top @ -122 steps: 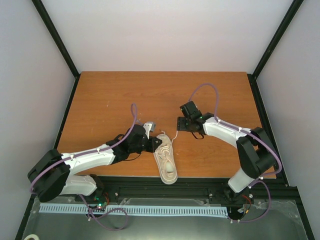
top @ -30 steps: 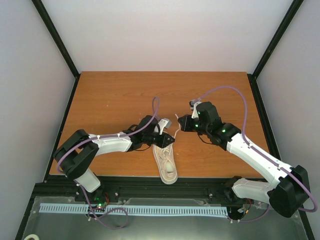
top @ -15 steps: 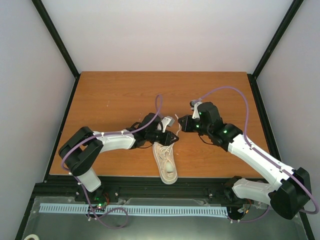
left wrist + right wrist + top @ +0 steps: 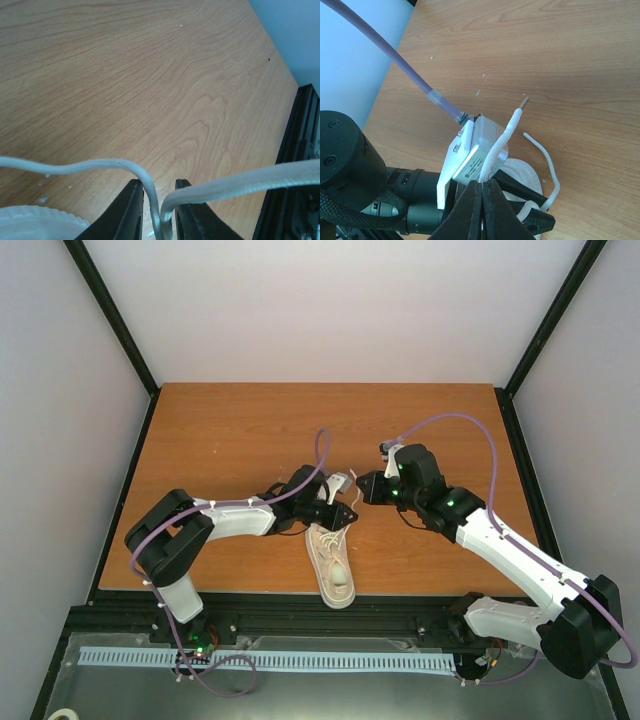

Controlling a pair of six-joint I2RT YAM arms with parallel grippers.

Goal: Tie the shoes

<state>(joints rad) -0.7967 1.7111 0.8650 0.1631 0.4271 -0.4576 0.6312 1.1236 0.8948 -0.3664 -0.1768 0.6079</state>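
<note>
Cream sneaker (image 4: 335, 568); left end effector (image 4: 159, 196) pinches lace (image 4: 90, 164) (right end effector (image 4: 483, 192) too).

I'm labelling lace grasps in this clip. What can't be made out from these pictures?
- Top view: the sneaker's front, under the left hand.
- Left wrist view: whether the fingers pinch the lace or straddle it; the bottom edge cuts it off.
- Right wrist view: sneaker mostly behind the left arm; right hand pinches a lace end.
</note>
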